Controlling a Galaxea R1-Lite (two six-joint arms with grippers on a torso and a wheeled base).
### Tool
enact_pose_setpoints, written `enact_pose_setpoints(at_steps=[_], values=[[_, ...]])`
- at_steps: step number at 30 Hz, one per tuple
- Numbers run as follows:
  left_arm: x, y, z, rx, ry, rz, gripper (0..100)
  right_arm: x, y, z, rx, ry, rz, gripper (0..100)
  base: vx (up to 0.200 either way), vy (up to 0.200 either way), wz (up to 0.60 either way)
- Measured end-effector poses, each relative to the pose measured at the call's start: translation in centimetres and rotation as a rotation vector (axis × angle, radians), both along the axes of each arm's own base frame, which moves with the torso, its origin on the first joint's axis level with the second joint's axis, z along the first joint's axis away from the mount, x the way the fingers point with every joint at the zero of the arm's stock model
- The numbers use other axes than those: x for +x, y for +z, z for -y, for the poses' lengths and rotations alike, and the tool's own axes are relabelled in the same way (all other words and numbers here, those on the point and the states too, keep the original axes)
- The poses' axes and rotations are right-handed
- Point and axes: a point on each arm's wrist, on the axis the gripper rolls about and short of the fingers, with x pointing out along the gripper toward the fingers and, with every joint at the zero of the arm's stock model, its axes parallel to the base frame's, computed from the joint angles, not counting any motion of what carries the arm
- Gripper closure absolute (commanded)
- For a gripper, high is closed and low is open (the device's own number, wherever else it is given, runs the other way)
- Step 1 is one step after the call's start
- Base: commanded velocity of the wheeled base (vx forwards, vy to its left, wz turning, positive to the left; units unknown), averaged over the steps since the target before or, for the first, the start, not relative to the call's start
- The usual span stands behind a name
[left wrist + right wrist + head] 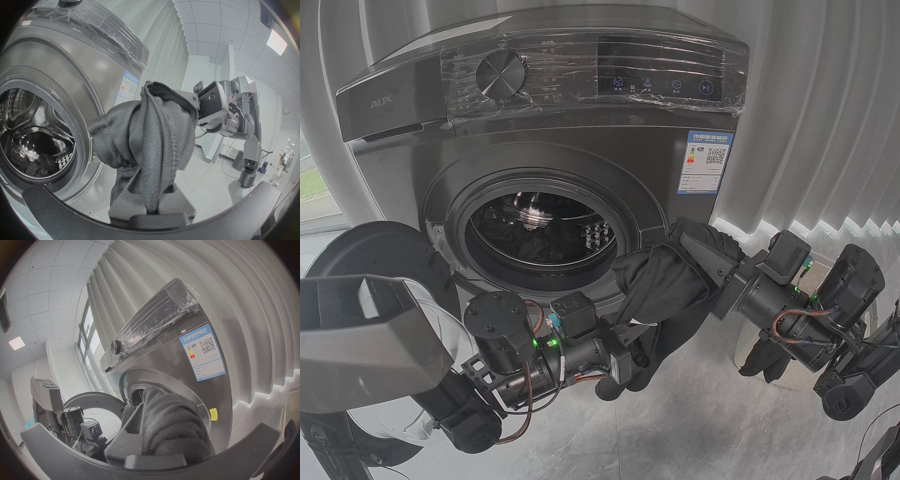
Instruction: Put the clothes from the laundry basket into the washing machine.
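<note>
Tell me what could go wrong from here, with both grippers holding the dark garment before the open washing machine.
1. The dark garment hangs down below the left gripper, lower than the drum opening; that part may snag on the rim or stay outside.
2. The right gripper grips it too; if the arms part, the cloth could slip out.

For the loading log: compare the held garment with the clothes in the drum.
The garment hangs outside the washing machine; the clothes in the drum lie on its bottom. The garment is clamped by the left end effector and right end effector; the clothes in the drum lie untouched. Both are dark.
</note>
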Motion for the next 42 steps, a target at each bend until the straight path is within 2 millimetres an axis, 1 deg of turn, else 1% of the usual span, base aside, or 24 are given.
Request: enact_pose_setpoints(at_steps=[3,4,10,16,28,32,35,37,42], values=[[0.0,0.2,-0.1,-0.006,0.012,0.005,100,0.0,-0.2,0.0,-0.006,0.000,-0.005,100,0.000,0.000,0.00],[0.0,0.3,-0.1,-0.007,0.013,0.006,100,0.0,-0.2,0.0,-0.007,0.000,-0.007,0,0.000,0.000,0.00],[0.4,0.9,-0.5,-0.023,0.051,0.018,100,-0.1,-1.0,0.3,-0.026,-0.002,-0.038,0,0.000,0.000,0.00],[1.5,1.9,-1.4,-0.053,0.125,0.043,100,-0.7,-2.2,0.7,-0.065,-0.003,-0.089,0,0.000,0.000,0.00],[2.3,3.0,-1.4,-0.103,0.172,0.065,100,-2.1,-3.9,1.2,-0.117,0.047,-0.149,0,0.000,0.000,0.00],[2.2,2.8,-1.4,-0.096,0.172,0.058,100,-2.4,-4.4,1.5,-0.134,0.046,-0.168,0,0.000,0.000,0.00],[1.7,2.3,-1.8,-0.075,0.172,0.036,100,-2.4,-4.5,1.7,-0.139,0.040,-0.171,0,0.000,0.000,0.00],[1.2,1.9,-2.2,-0.058,0.173,0.019,100,-2.1,-4.2,1.7,-0.131,0.032,-0.158,0,0.000,0.000,0.00],[-0.4,1.0,-3.5,-0.008,0.178,-0.033,100,-0.5,-2.6,2.1,-0.082,-0.017,-0.093,0,0.000,0.000,0.00]])
